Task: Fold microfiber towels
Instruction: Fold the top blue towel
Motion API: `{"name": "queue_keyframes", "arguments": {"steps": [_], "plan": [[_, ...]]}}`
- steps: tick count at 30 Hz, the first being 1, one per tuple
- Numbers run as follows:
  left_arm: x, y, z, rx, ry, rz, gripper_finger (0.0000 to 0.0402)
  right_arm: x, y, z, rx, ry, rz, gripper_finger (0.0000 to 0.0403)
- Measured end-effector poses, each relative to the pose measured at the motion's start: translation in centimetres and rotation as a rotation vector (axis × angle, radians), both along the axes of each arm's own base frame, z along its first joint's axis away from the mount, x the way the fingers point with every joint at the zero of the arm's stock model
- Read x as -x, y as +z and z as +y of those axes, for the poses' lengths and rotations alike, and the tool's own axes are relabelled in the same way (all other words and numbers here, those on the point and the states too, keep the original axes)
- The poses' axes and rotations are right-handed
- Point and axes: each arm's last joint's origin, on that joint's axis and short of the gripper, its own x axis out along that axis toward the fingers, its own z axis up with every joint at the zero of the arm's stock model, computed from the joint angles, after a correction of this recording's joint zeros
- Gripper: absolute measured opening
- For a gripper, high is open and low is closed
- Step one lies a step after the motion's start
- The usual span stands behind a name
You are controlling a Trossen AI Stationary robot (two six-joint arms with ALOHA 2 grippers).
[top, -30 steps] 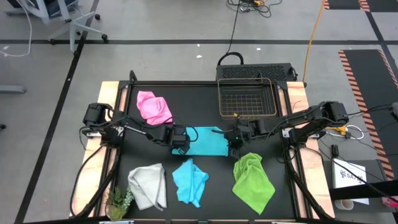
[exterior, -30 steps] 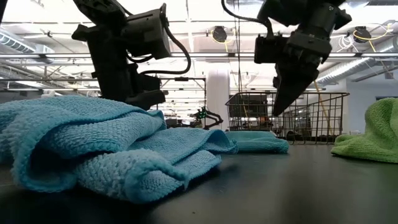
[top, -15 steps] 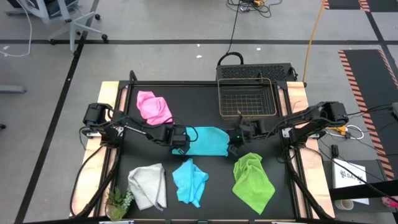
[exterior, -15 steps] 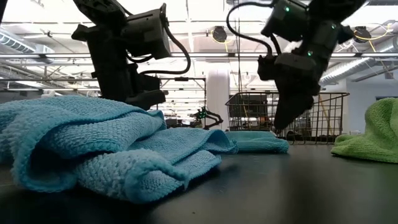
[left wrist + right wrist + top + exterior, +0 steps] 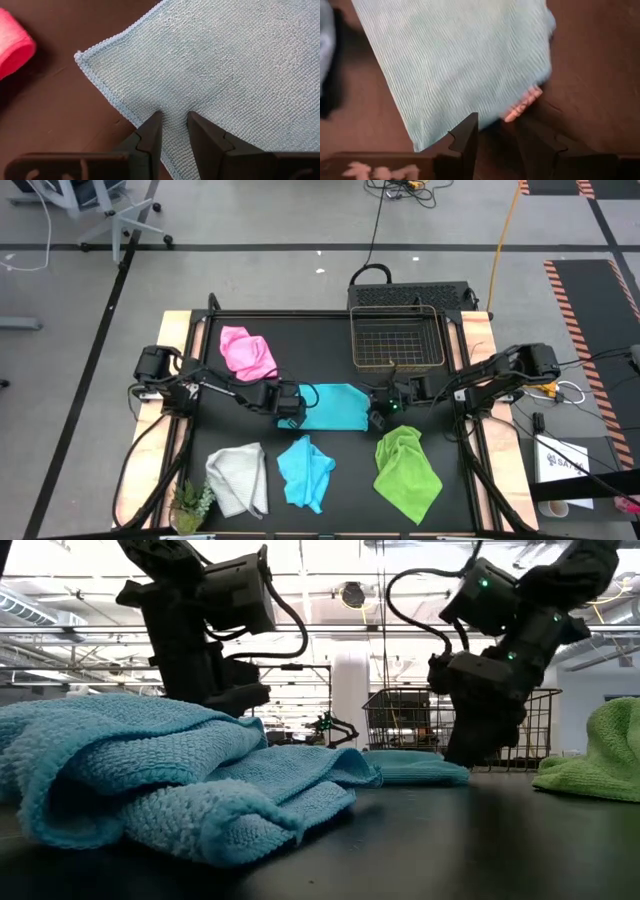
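Note:
A light blue towel (image 5: 332,406) lies flat in a rectangle at the table's middle; it also shows in the low view (image 5: 415,768). My left gripper (image 5: 292,406) stands on its left edge, fingers nearly together. My right gripper (image 5: 377,414) is low at its right end, open a little. In the right wrist view its fingers (image 5: 497,125) stand on either side of the towel's edge by a small pink tag (image 5: 522,106); I cannot tell whether they touch it. The pink (image 5: 248,352), white-grey (image 5: 238,478), second light blue (image 5: 305,472) and lime green (image 5: 405,470) towels lie crumpled around it. My left gripper comes from above onto the light blue towel, just inside its hemmed left edge (image 5: 131,116), a little way from a corner (image 5: 79,56). A narrow strip of cloth (image 5: 174,116) shows between the two fingertips. The towel lies flat on the table.
A wire basket (image 5: 397,338) stands at the far side, right of the middle. A small green plant (image 5: 190,502) is at the near left corner. In the low view the second light blue towel (image 5: 150,775) hides my left gripper's fingertips.
My right gripper has come down and a little toward the table's near edge, tipping over, until it stands low at the light blue towel's right end. The towel has not moved.

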Motion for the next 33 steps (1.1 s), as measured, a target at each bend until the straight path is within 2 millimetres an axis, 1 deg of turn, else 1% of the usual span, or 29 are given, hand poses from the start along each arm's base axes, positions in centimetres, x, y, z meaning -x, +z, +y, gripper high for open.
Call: {"name": "queue_keyframes", "arguments": {"steps": [3, 6, 15, 22, 27, 30, 33], "plan": [[-0.1, 0.0, 0.0, 0.001, -0.002, -0.012, 0.0097, 0.1, -0.3, 0.0, -0.013, -0.018, -0.064, 0.0123], [-0.2, 0.0, 0.0, 0.002, -0.002, -0.016, 0.0097, 0.4, -0.6, 0.0, -0.015, -0.019, -0.082, 0.0123], [-0.2, 0.0, 0.0, 0.003, 0.002, -0.018, 0.0097, 0.4, -0.7, -0.1, 0.014, -0.038, -0.083, 0.0123], [-0.2, 0.0, 0.0, 0.006, 0.014, -0.022, 0.0097, -0.2, -1.6, -0.2, 0.023, -0.058, -0.091, 0.0123], [-0.2, 0.0, 0.0, 0.007, 0.016, -0.022, 0.0097, -0.5, -1.7, -0.2, 0.011, -0.057, -0.114, 0.0122], [-0.2, 0.1, 0.0, 0.007, 0.016, -0.023, 0.0097, -0.5, -1.7, -0.2, -0.002, -0.088, -0.116, 0.0103], [-0.2, 0.1, 0.0, 0.007, 0.017, -0.024, 0.0097, -0.5, -1.7, -0.3, -0.013, -0.093, -0.112, 0.0057]]}}
